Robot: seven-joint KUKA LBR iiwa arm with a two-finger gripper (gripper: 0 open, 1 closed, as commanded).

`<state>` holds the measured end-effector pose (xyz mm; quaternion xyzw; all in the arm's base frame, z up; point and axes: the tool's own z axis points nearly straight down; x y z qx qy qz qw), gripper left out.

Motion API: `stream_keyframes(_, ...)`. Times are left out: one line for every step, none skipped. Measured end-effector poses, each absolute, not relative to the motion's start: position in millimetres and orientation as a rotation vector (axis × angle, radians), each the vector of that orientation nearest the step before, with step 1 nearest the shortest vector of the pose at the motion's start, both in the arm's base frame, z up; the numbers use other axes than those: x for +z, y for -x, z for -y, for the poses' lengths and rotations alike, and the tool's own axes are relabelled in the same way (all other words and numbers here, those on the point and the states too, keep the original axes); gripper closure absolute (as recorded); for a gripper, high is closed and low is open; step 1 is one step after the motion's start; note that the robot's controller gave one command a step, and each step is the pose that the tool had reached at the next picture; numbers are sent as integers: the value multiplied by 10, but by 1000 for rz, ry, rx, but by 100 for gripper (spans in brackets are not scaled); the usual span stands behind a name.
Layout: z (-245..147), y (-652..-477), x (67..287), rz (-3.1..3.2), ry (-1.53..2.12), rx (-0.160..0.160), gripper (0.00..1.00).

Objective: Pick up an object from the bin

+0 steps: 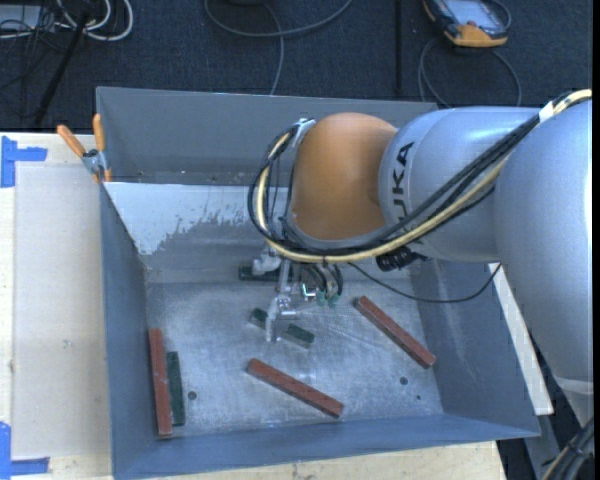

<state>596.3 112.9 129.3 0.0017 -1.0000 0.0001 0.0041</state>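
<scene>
**Hanging low over the bin floor: gripper [276,324] beside a small dark green block [299,334]**

In the camera view, the gripper is down near the middle of the bin [120,268], with the block lying just beside its tip. I cannot tell whether it is spread or closed. One reddish-brown stick [293,388] lies toward the near edge, another [393,331] toward the right wall, and a third [159,383] along the left wall. To do this well, I'd centre it squarely over the block, straddle the block's narrow sides, and stay clear of the sticks.

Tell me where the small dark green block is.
The small dark green block lies mid-floor in the bin, by the gripper, just above the lower brown stick.
</scene>
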Motion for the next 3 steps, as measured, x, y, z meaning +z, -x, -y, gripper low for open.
stream_keyframes(-1125,-5980,1340,3140,-2,-1,0)
stream_keyframes(-694,-5828,778,3158,-75,-7,100)
stream_keyframes(-694,-5828,778,3158,-75,-7,100)
